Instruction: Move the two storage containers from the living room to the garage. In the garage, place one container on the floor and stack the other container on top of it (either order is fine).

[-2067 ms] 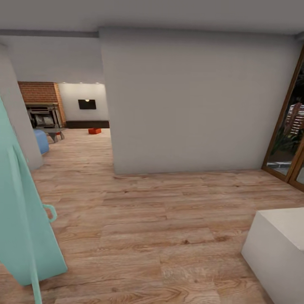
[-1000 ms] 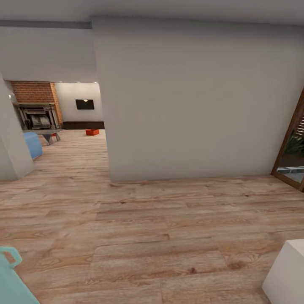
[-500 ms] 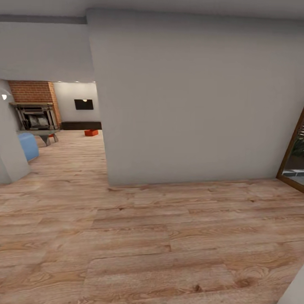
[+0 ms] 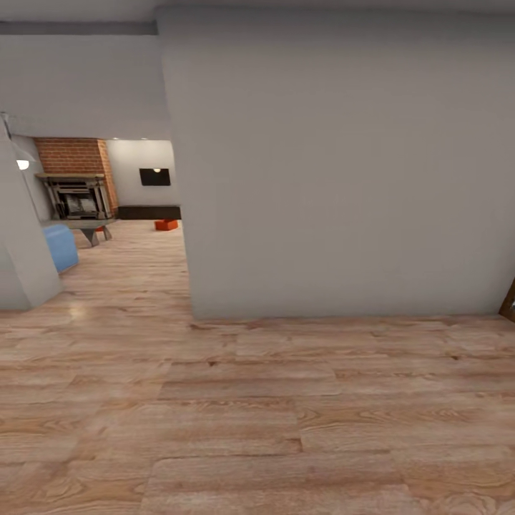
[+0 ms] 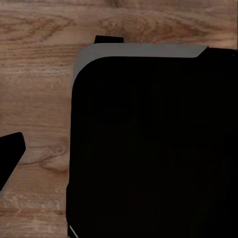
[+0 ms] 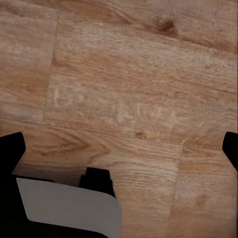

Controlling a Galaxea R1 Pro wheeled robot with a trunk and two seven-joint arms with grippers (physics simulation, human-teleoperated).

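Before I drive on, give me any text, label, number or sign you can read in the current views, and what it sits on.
No readable text, label, number or sign in any view.
Small dark rectangular panel on the far white wall: plain, too small to show any writing.
Small red-orange storage container on the light wood-plank floor far ahead: no visible marking.
Brick fireplace: no lettering visible.

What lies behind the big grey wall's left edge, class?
Past the wall: wood floor, one red bin, a brick fireplace, a blue seat. The wall hides everything further right.
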